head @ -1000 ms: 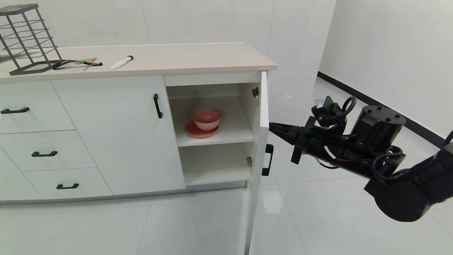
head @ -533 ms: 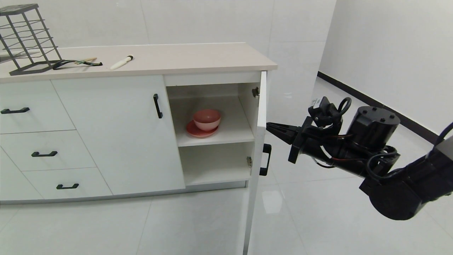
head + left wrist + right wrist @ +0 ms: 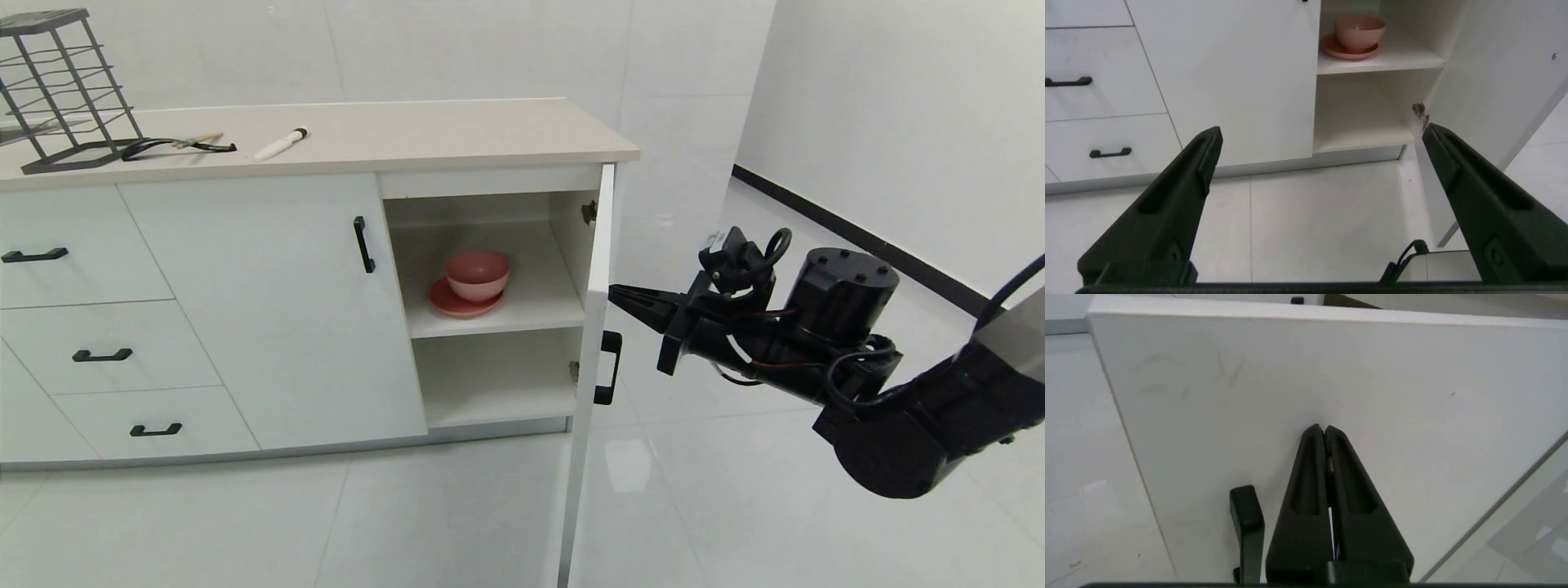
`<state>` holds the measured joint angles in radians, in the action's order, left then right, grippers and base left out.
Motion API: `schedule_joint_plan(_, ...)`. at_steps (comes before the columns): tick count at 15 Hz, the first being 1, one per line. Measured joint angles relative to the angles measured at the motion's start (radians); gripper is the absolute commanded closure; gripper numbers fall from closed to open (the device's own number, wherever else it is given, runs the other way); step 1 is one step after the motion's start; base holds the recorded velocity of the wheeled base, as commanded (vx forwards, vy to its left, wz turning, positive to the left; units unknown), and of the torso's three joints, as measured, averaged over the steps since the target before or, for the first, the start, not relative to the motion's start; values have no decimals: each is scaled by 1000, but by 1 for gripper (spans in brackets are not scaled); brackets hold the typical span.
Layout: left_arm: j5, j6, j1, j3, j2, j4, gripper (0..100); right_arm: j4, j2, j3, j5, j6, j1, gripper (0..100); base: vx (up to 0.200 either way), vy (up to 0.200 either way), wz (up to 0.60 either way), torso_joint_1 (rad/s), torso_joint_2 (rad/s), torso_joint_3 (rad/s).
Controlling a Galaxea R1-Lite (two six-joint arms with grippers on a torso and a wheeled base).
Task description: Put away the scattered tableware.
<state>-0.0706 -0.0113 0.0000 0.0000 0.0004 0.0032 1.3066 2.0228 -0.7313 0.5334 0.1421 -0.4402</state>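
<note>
So the right gripper (image 3: 614, 292) is sitting with its two fingers squeezed flat together, nothing between them, and the tips are pressing against the outer face of the open cabinet door (image 3: 594, 269), just above the door's black handle (image 3: 606, 367); the door is hanging on the right side of the opening and swinging out toward the near side, edge-on from the head view; inside, the pink bowl (image 3: 478, 275) is sitting on the pink plate (image 3: 455, 307), both on the upper shelf (image 3: 539, 314), a bit left of its middle, and the lower shelf space is showing underneath; the left gripper (image 3: 1320, 135) is hanging with its fingers spread wide apart, holding nothing, pointing at the lower part of the cabinet and the white floor (image 3: 1323, 220) in front of it; up on the counter top (image 3: 457, 131), far left, a white-handled utensil (image 3: 280, 144) is lying loose, and a tangle of utensils (image 3: 184, 144) with green and wooden bits is lying just left of it, touching the foot of the black wire rack (image 3: 65, 90); three drawers (image 3: 73, 327) are stacking down the far left of the cabinet front.
</note>
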Motion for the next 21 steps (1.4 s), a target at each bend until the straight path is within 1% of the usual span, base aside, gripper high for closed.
schedule_joint_plan(6,0,-1,0,0,0,0,0,2,11,-7,0,0,7,100,0,0,0,0,0,0)
schedule_joint_plan(10,4,0,0,0,0,0,0,1,27,-38,0,0,9,100,0,0,0,0,0,0)
schedule_joint_plan(15,7,-5,0,0,0,0,0,2,66,-96,1,1,-9,100,0,0,0,0,0,0)
schedule_joint_plan(18,7,-5,0,0,0,0,0,41,103,-132,3,-1,-27,100,0,0,0,0,0,0)
schedule_joint_plan(21,7,-5,0,0,0,0,0,50,142,-178,3,-12,-51,100,0,0,0,0,0,0)
